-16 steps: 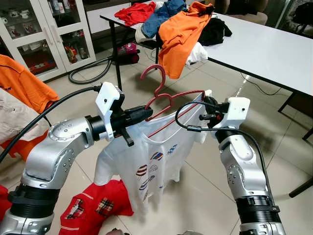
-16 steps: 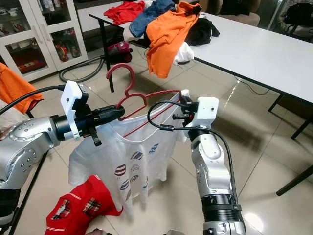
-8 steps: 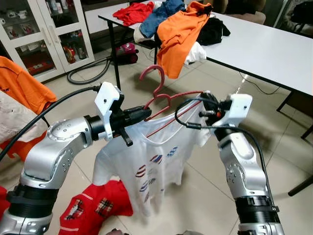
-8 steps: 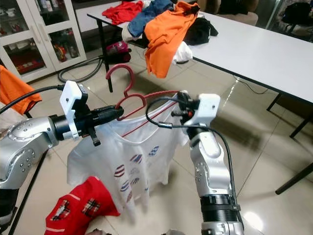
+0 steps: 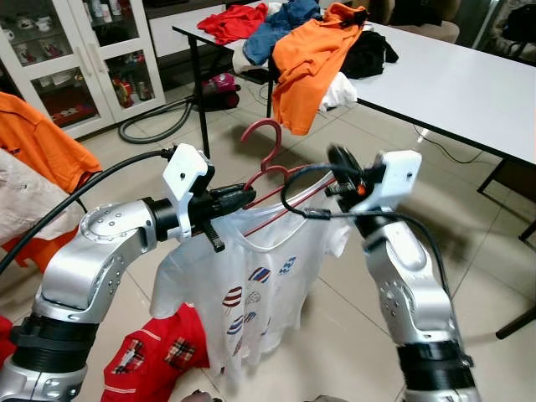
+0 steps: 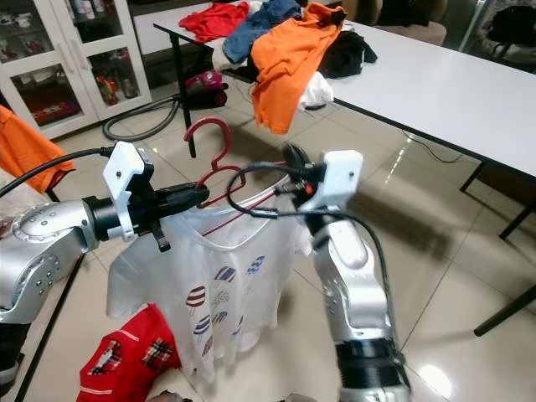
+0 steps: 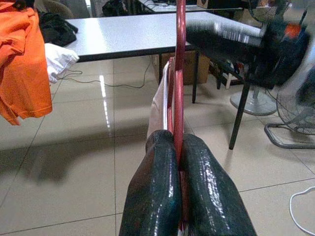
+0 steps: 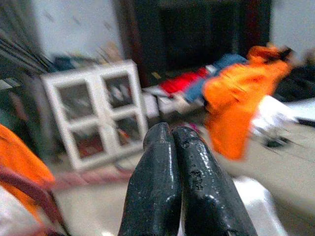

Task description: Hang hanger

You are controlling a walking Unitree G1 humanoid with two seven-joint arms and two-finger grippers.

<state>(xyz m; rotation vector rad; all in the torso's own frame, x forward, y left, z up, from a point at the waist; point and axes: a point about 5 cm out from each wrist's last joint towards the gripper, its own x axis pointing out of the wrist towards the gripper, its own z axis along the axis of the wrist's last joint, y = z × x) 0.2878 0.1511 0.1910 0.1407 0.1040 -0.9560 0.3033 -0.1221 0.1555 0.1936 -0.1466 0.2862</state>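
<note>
A red hanger (image 5: 268, 172) carries a white T-shirt (image 5: 251, 280) with small coloured prints, held up over the tiled floor. My left gripper (image 5: 248, 195) is shut on the hanger just below its hook; in the left wrist view the fingers (image 7: 157, 172) squeeze the red bar (image 7: 180, 73). My right gripper (image 5: 340, 157) is blurred in motion, close above the hanger's right half. In the right wrist view its fingers (image 8: 160, 162) are pressed together with nothing between them, the red hanger (image 8: 29, 187) to one side.
A white table (image 5: 452, 84) at the back holds a pile of clothes with an orange shirt (image 5: 310, 59) hanging off its edge. A glass cabinet (image 5: 75, 59) and a vacuum hose (image 5: 151, 126) stand at the left. Red checked cloth (image 5: 159, 352) lies on the floor.
My right gripper has swung left and up from the hanger's right end towards its middle. The hanger's right side and the shirt have shifted slightly left. The left gripper keeps its hold.
</note>
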